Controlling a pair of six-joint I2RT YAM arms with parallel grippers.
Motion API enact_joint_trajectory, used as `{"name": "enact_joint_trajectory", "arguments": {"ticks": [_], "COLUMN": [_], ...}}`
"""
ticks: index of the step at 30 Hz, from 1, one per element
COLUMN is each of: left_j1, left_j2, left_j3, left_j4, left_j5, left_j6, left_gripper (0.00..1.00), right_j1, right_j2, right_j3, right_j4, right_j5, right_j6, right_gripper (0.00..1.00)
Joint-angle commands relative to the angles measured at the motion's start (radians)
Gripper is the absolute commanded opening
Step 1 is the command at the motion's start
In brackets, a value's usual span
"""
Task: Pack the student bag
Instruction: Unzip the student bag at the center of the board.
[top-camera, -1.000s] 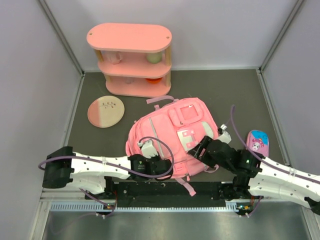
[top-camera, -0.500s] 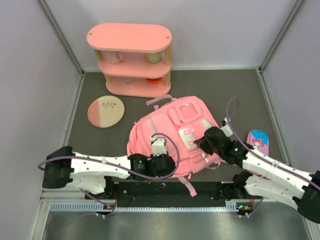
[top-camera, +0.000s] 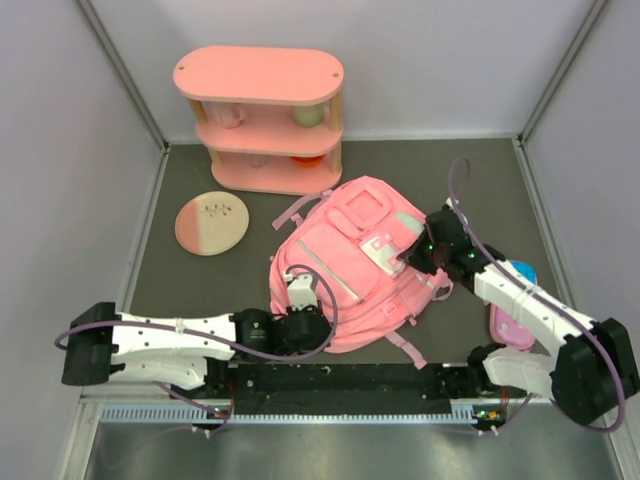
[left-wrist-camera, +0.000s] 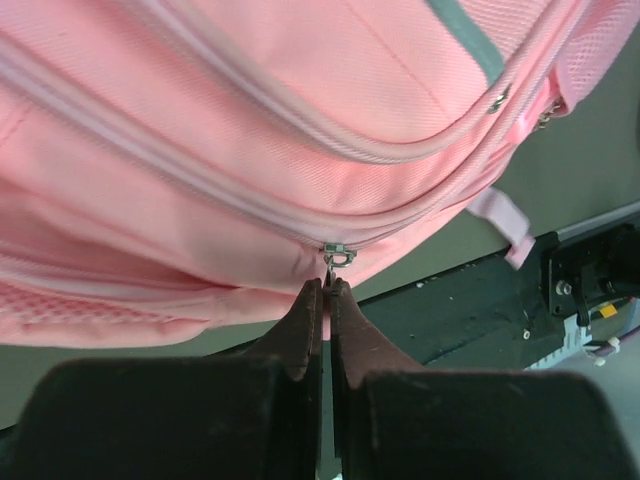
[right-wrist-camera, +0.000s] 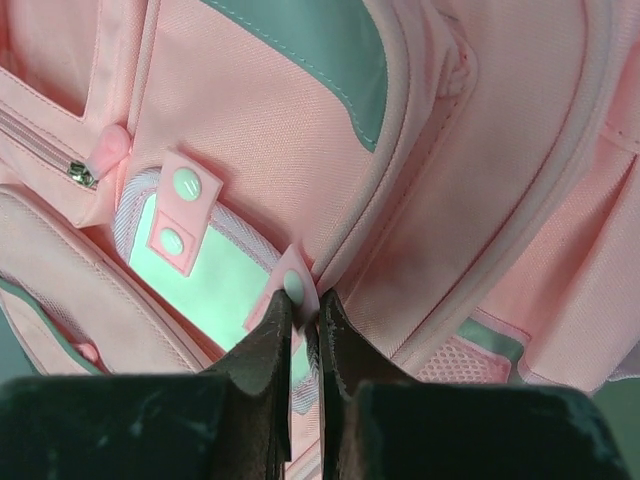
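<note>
Pinching zip tab (left-wrist-camera: 338, 256), prob.: L pincer (left-wrist-camera: 327, 290)

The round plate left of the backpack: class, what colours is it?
The plate is two-tone: half pink, half cream. The top external view shows it best.

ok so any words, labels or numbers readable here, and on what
None readable in any view.
student bag: no lettering; its white flap shows only pink snap tabs.
pencil case: mostly hidden, nothing legible.
plate: small marks, too small to read.
</note>
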Motion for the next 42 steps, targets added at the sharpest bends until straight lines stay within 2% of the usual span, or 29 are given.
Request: {"name": "enact_joint_trajectory", "arguments": {"ticks": [1, 3, 5, 6, 7, 8, 10, 13, 16, 18, 22, 27, 30, 35, 36, 37, 39, 40, 41, 42], "left_j1": [0.017, 0.041, 0.055, 0.058, 0.058, 0.060, 0.061, 0.060, 0.058, 0.058, 0.058, 0.058, 0.060, 0.058, 0.058, 0.058, 0.058, 0.058, 0.060, 0.058], "left_j2": [-0.067, -0.084, -0.096, -0.102, -0.104, -0.095, -0.075, -0.021, 0.020, 0.031, 0.034, 0.008, -0.013, -0.038, -0.041, -0.041, -0.043, -0.043, -0.043, -0.043], "left_j3": [-0.069, -0.071, -0.060, -0.054, -0.034, -0.023, 0.010, 0.049, 0.067, 0.069, 0.080, 0.084, 0.074, 0.055, 0.057, 0.057, 0.063, 0.063, 0.064, 0.066], "left_j4": [-0.193, -0.232, -0.223, -0.212, -0.180, -0.166, -0.140, -0.118, -0.079, -0.045, -0.025, -0.025, -0.026, -0.026, -0.025, -0.023, -0.022, -0.020, -0.023, -0.023], "left_j5": [0.002, -0.011, -0.025, -0.031, -0.038, -0.038, -0.027, -0.007, 0.025, 0.042, 0.048, 0.047, 0.045, 0.048, 0.048, 0.048, 0.053, 0.056, 0.057, 0.057], "left_j6": [-0.037, -0.041, -0.003, 0.015, 0.055, 0.072, 0.107, 0.138, 0.161, 0.170, 0.193, 0.206, 0.204, 0.200, 0.201, 0.204, 0.210, 0.215, 0.218, 0.221], "left_gripper": [0.00, 0.00, 0.00, 0.00, 0.00, 0.00, 0.00, 0.00, 0.00, 0.00, 0.00, 0.00, 0.00, 0.00, 0.00, 0.00, 0.00, 0.00, 0.00, 0.00], "right_j1": [-0.079, -0.085, -0.091, -0.090, -0.091, -0.091, -0.091, -0.091, -0.082, -0.015, 0.215, 0.447, 0.504, 0.513, 0.512, 0.512, 0.512, 0.513, 0.512, 0.512], "right_j2": [0.100, 0.151, 0.172, 0.166, 0.147, 0.124, 0.004, -0.212, -0.381, -0.422, -0.438, -0.276, -0.181, -0.076, -0.056, -0.044, -0.024, -0.012, -0.007, -0.012], "right_j3": [0.149, 0.174, 0.208, 0.214, 0.203, 0.193, 0.132, 0.017, -0.080, -0.117, -0.188, -0.186, -0.179, -0.137, -0.136, -0.134, -0.133, -0.128, -0.128, -0.128], "right_j4": [0.148, 0.166, 0.159, 0.124, 0.110, 0.088, 0.015, -0.033, -0.059, -0.069, -0.013, 0.103, 0.218, 0.238, 0.246, 0.252, 0.257, 0.257, 0.258, 0.255], "right_j5": [0.040, 0.030, -0.044, -0.068, -0.131, -0.154, -0.159, -0.191, -0.275, -0.297, -0.155, -0.015, 0.038, 0.104, 0.123, 0.134, 0.154, 0.161, 0.166, 0.183], "right_j6": [-0.186, -0.209, -0.254, -0.257, -0.252, -0.249, -0.201, -0.127, -0.009, 0.045, 0.239, 0.372, 0.393, 0.398, 0.400, 0.406, 0.413, 0.410, 0.410, 0.392], "right_gripper": [0.00, 0.00, 0.03, 0.13, 0.27, 0.34, 0.47, 0.59, 0.63, 0.63, 0.61, 0.58, 0.58, 0.53, 0.49, 0.38, 0.32, 0.19, 0.12, 0.01]}}
